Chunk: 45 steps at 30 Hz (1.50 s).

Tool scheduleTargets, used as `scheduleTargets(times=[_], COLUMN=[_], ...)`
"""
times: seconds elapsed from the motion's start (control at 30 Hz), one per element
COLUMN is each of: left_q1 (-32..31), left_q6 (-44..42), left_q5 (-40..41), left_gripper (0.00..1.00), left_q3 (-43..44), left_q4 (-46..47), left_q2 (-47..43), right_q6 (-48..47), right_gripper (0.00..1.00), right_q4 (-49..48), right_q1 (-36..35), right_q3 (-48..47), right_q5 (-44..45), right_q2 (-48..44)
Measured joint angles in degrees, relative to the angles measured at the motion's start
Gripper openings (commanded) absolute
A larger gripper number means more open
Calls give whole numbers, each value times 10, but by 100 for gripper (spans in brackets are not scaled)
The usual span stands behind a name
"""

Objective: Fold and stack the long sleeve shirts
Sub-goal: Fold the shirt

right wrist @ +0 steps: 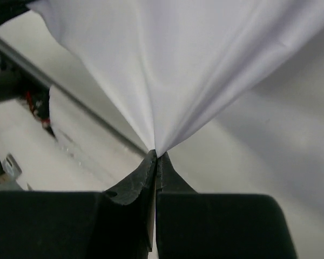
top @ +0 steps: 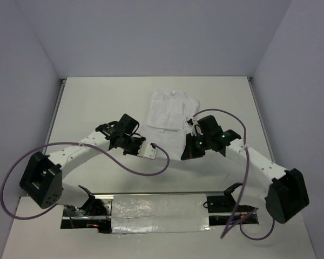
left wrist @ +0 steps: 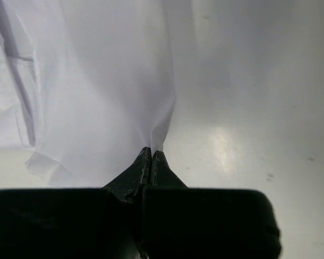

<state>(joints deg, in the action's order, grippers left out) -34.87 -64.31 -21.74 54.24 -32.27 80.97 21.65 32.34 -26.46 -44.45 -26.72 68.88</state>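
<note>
The white long sleeve shirt point(top: 167, 110) lies wrinkled in the middle of the table, its near part pulled toward the arms. My left gripper point(top: 153, 148) is shut on the shirt's near left edge. In the left wrist view the cloth point(left wrist: 97, 97) fans up from the closed gripper point(left wrist: 152, 152). My right gripper point(top: 185, 150) is shut on the near right edge. Seen from the right wrist, the cloth point(right wrist: 178, 65) rises in taut folds from the pinched gripper point(right wrist: 156, 155). The sleeves are folded in or hidden.
The white tabletop point(top: 97, 108) is walled at the back and both sides. A shiny covered strip point(top: 162, 208) and a slot with wiring run along the near edge between the arm bases. Purple cables point(top: 135, 164) loop beside each arm.
</note>
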Motion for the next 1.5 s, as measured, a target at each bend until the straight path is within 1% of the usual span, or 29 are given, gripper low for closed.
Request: scheduleTargets(times=[0.17,0.23,0.3,0.37,0.47,0.5,0.63,0.67,0.77,0.9,1.0,1.2,1.3,1.47,1.5], left_q1=[-22,-30,-31,-30,-15,-3,45,57,83,109,119,136,138,140,141], left_q6=[24,35,53,81,127,144,218,238,287,354,397,467,487,521,528], left_q5=[-36,-56,-76,-91,-113,-124,-156,-165,-185,-207,-213,-203,-193,-170,-164], left_gripper=[0,0,0,0,0,0,0,0,0,0,0,0,3,17,21], left_q3=[26,55,90,127,183,206,296,327,393,464,512,534,535,532,532], left_q4=[-135,-180,-216,-231,-237,-236,-217,-214,-195,-162,-139,-79,-48,1,11], left_q2=[-77,-99,-106,-105,-79,-60,43,78,171,275,330,370,387,417,424], right_q6=[32,50,64,76,82,80,59,50,25,5,-1,0,2,9,11], right_gripper=[0,0,0,0,0,0,0,0,0,0,0,0,0,0,0], right_q4=[94,133,166,190,219,224,219,216,204,151,103,35,10,-18,-23], right_q1=[-103,-131,-142,-143,-127,-109,13,45,112,183,221,247,250,251,251], right_q3=[-5,-15,-33,-55,-98,-113,-145,-148,-156,-160,-175,-224,-238,-268,-277], right_q5=[11,10,5,2,0,-2,-12,-16,-27,-49,-55,-53,-49,-38,-35], right_q2=[-97,-120,-137,-148,-154,-153,-139,-127,-74,19,76,180,223,299,315])
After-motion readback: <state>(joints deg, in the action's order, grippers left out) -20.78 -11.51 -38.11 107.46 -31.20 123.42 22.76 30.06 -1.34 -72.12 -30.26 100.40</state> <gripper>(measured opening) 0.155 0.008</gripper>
